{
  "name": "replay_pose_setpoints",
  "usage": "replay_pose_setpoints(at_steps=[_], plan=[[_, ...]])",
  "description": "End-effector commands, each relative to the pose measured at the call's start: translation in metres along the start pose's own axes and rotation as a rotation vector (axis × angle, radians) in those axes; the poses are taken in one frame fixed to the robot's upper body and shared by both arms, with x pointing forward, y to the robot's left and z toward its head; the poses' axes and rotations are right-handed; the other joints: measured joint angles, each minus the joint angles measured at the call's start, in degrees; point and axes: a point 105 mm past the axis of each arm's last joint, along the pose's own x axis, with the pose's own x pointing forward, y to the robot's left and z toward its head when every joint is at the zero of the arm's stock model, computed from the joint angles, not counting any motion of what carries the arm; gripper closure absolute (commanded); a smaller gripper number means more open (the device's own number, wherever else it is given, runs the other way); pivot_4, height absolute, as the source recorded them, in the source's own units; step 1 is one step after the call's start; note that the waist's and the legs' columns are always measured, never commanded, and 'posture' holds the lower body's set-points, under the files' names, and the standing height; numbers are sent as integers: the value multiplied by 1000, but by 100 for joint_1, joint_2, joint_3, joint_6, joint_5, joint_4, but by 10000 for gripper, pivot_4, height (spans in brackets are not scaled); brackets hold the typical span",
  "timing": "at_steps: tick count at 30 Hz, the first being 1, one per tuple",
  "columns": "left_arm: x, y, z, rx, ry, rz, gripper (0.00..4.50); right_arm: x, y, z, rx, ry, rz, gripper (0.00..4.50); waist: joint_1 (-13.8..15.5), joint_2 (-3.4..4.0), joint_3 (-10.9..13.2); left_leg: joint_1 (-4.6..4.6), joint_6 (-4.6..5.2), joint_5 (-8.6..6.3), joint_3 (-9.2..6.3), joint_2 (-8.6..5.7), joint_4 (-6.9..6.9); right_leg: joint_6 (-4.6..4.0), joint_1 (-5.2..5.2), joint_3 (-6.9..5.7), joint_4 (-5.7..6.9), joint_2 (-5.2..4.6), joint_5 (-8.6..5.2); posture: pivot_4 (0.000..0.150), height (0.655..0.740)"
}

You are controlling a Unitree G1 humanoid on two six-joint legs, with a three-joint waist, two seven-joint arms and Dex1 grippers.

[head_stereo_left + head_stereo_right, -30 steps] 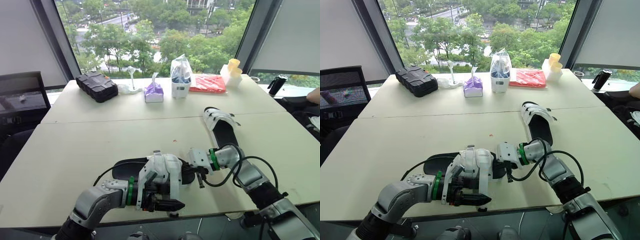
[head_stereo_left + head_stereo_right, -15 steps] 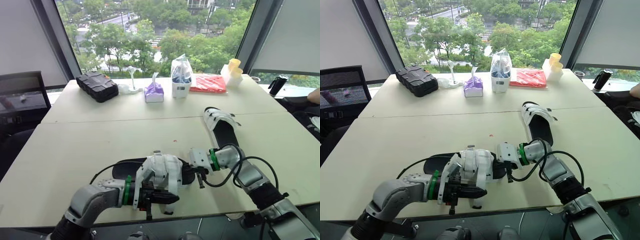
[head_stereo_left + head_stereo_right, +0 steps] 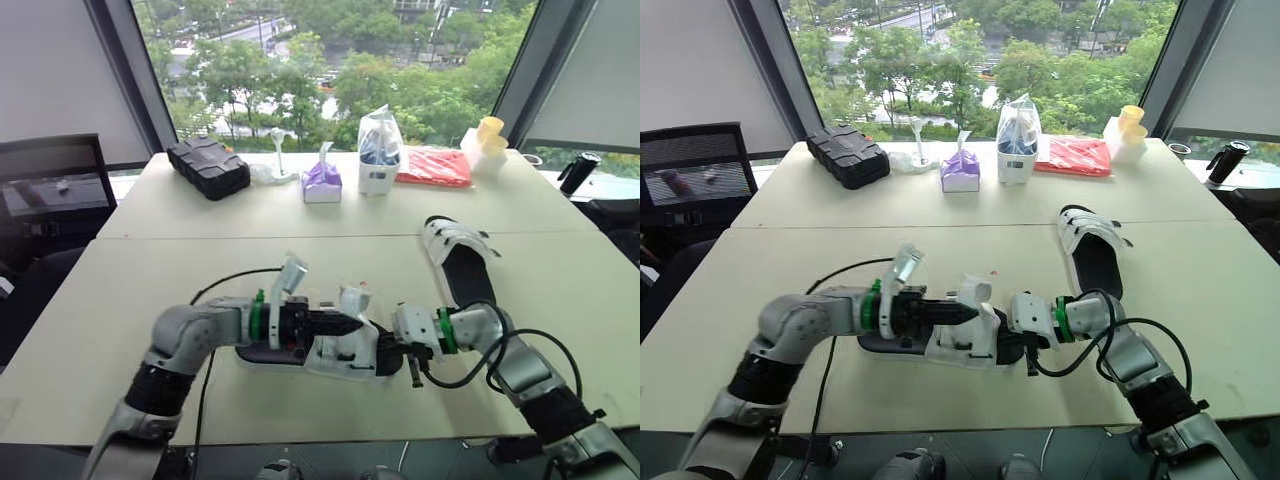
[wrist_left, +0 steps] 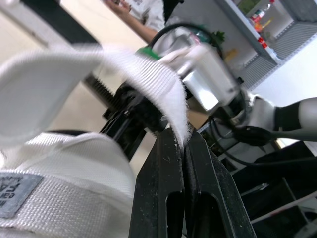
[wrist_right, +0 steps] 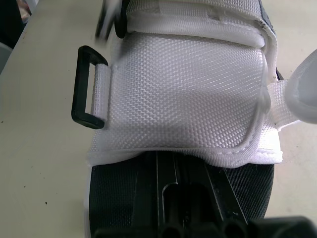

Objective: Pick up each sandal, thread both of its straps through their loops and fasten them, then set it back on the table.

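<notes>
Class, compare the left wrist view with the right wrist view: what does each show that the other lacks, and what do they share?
Left wrist view: the left gripper shut on a white strap. Right wrist view: an empty black loop and the black sole. Both: the sandal's white woven upper.

High-rise office, meeting table [image 3: 150, 270], window wall [image 3: 330, 60], tissue box

open table [image 3: 330, 262] ahead of the near sandal [image 3: 345, 352] — second sandal [image 3: 460, 262] crowds the right side.
</notes>
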Motion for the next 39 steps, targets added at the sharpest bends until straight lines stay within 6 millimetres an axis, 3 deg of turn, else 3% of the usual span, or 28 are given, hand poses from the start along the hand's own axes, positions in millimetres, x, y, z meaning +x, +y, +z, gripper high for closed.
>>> replay_pose_setpoints(at_steps=[1,13,19,29,39], plan=[[5,1,6,-1,-11,-15,44502,2,35,-40,148,137,100,45000,12,0,0,-5,-3,-4,-4,0,7,0,-1,-4,0,0,-1,1500,7400],[7,4,16,-73,-73,-16,44502,13,44,-37,151,116,102,45000,-9,-1,-1,-6,-2,-12,-8,-6,18,0,3,-7,1,-3,-6,1500,7400],[9,2,5,-113,-38,-46,44502,23,48,-31,143,99,114,45000,-18,-1,-2,-5,0,-10,-8,-5,17,5,3,-7,2,0,-3,1500,7400],[12,1,9,-118,-53,-56,44502,24,42,-30,124,99,110,45000,-25,-2,-5,3,-1,-11,-8,-3,17,5,9,-7,4,2,-3,1500,7400],[-15,1,28,-89,-38,22,44502,28,34,-30,99,99,102,45000,-149,-2,-5,26,-10,-10,-7,9,15,3,20,-5,20,13,-4,1500,7400]])
